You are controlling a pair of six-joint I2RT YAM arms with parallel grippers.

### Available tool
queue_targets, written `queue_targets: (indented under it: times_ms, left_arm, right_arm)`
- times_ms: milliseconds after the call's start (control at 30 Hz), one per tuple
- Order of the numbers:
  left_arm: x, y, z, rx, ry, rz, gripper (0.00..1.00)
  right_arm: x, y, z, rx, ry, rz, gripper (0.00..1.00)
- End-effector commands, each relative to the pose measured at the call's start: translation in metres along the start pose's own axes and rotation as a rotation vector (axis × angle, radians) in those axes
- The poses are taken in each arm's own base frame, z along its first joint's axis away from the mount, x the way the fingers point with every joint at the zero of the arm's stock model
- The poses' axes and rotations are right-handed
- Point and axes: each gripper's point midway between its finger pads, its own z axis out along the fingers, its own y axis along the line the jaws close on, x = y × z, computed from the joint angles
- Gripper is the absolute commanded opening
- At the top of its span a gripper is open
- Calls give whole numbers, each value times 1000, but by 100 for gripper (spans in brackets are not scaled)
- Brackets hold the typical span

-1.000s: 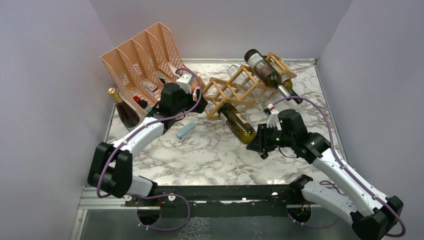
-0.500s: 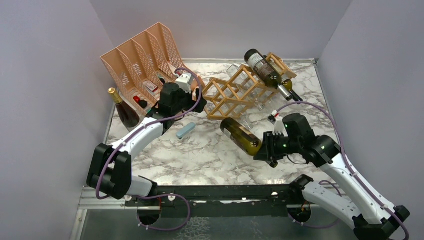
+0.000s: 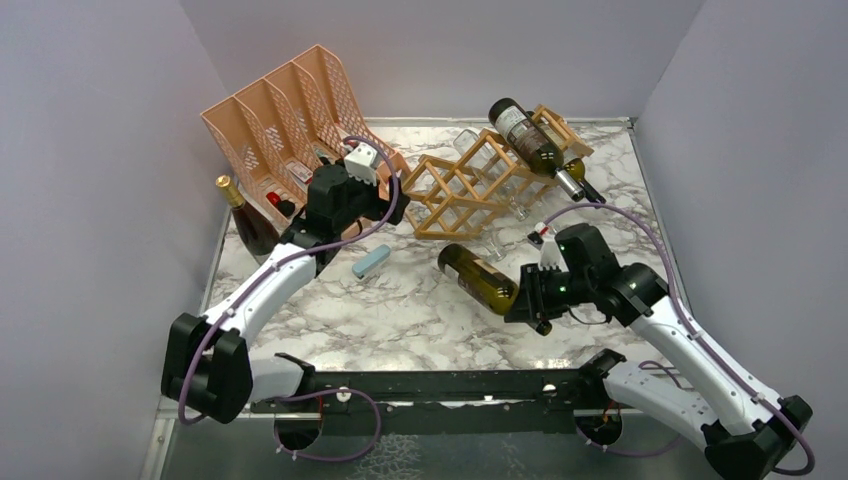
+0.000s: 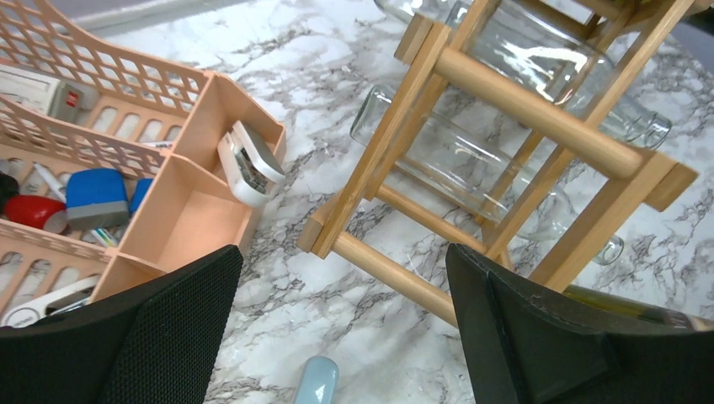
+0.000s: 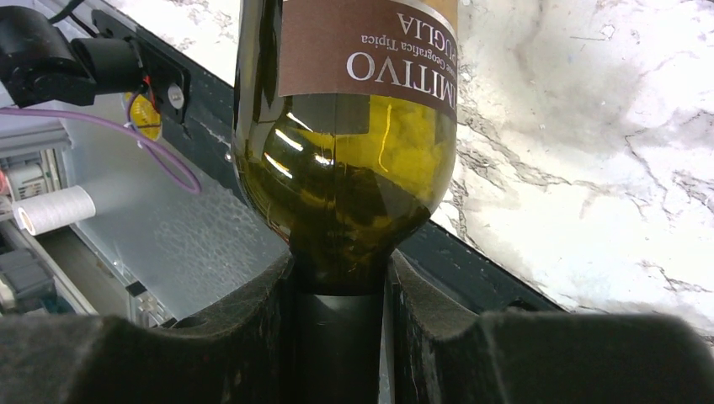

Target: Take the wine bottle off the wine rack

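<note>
My right gripper (image 5: 337, 316) is pinching the wine bottle (image 3: 480, 279) by its neck, clear of the wine rack (image 3: 470, 185); my left gripper (image 4: 337, 337) is hanging spread wide.

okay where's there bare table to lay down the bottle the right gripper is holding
The right gripper holds the wine bottle by its neck. Bare marble table lies between the two arms, near of the small blue object. Crowded: the back, with the wine rack and pink organiser.

The right gripper's fingers (image 5: 253, 337) are covering the wine bottle (image 5: 354, 143) neck. The bottle's curve is cutting off its label (image 5: 370, 46) lettering.
</note>
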Motion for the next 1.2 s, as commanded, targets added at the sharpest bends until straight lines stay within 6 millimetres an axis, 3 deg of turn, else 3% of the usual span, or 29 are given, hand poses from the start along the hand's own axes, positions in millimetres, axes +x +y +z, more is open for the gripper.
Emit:
queue_targets:
  times_ms: [0,200,400,533,633,733,967,1167]
  left_arm:
    - [-47,-2,-21,-33,-101,51,98]
    - [-57,-15,-51,1,-80,43,99]
    - [-52,-74,-85,278,-89,21,99]
    - [-17,-132,-98,450,-43,124,99]
    - [21,-166,-103,512,-1,280,99]
    - [47,-198,-109,574,19,415,99]
    - [97,-249,-100,670,71,783,99]
    - [101,-260,-71,601,31,931,99]
  right_arm:
    - [-21,22,0,-111,-75,-96,6]
    - [-17,23,4,-127,-39,-115,6]
    - [-9,24,6,-142,26,-116,6]
    - [-3,23,9,-157,73,-121,6]
    - [2,25,11,-178,100,-118,6]
    - [9,23,11,-184,131,-110,6]
    - [18,21,11,-188,143,-102,7]
    - [16,20,9,-180,115,-111,7]
